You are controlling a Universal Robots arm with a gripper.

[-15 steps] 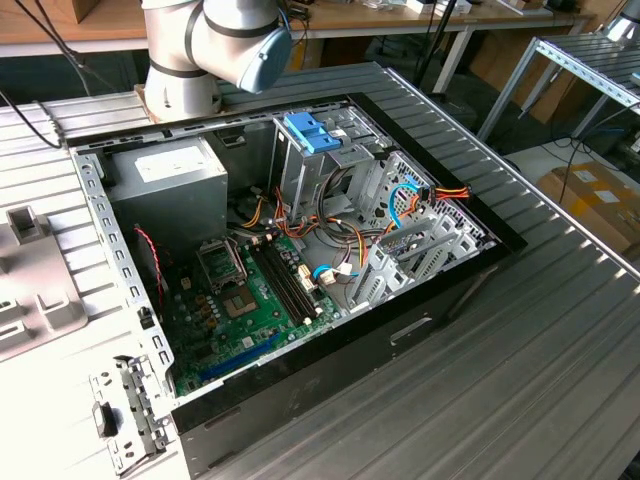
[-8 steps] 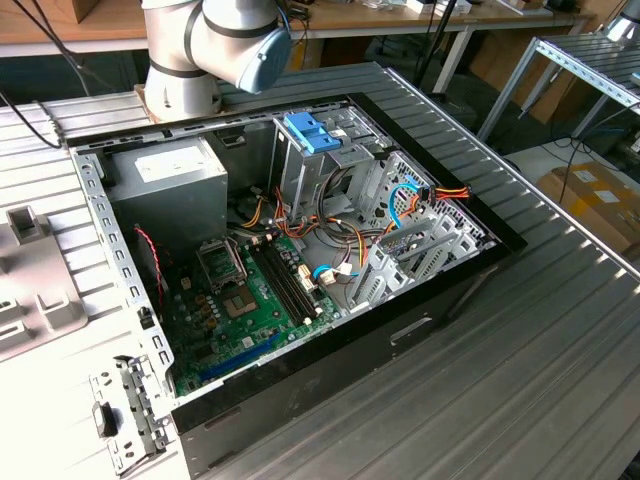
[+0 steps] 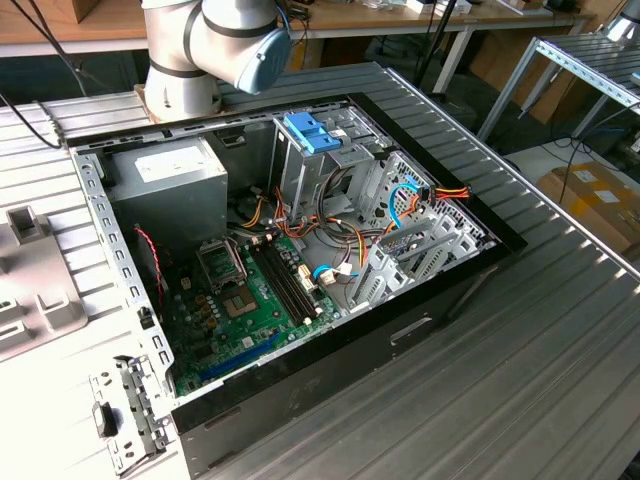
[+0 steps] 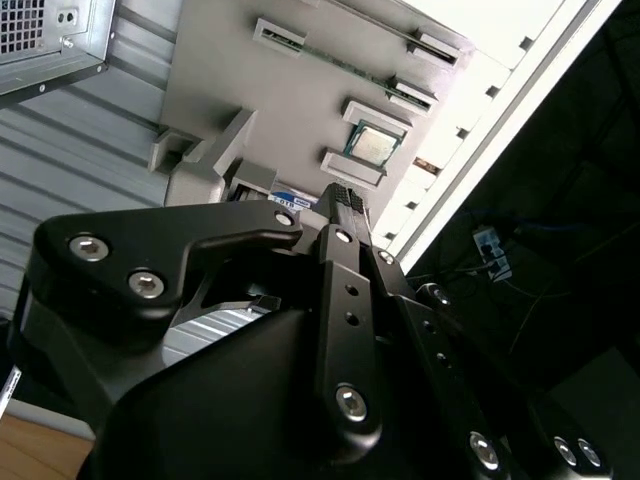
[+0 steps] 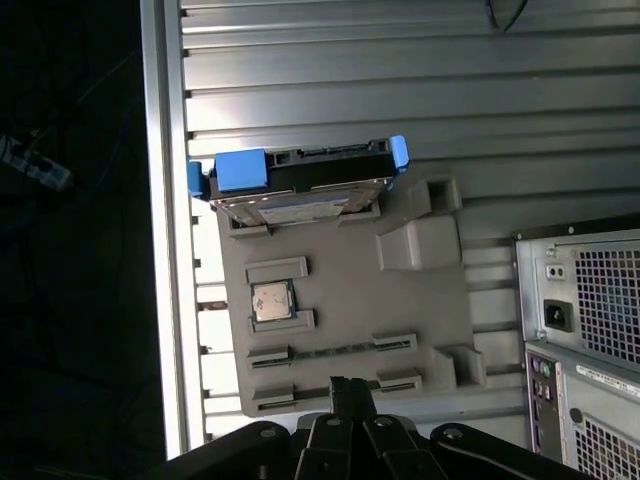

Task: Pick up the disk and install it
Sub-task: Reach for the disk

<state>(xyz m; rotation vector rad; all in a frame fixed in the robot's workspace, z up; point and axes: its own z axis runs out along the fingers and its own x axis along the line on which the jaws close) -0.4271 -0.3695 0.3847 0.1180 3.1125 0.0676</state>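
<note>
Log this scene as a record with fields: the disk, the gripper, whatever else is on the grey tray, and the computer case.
Disk: grey hard drive in a light-blue plastic carrier, resting at one end of the grey moulded fixture tray, not held.
Gripper: black gripper over the tray's opposite end, apart from the disk.
Also on tray: small square silver processor chip.
Case: open black computer case on the ribbed metal table, green motherboard exposed.

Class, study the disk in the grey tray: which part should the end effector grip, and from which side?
Pinch the disk across its two broad faces, mid-length, coming down from above the grey tray. It seems to stand on its long edge in a slot, so the upper edge is free.
</note>
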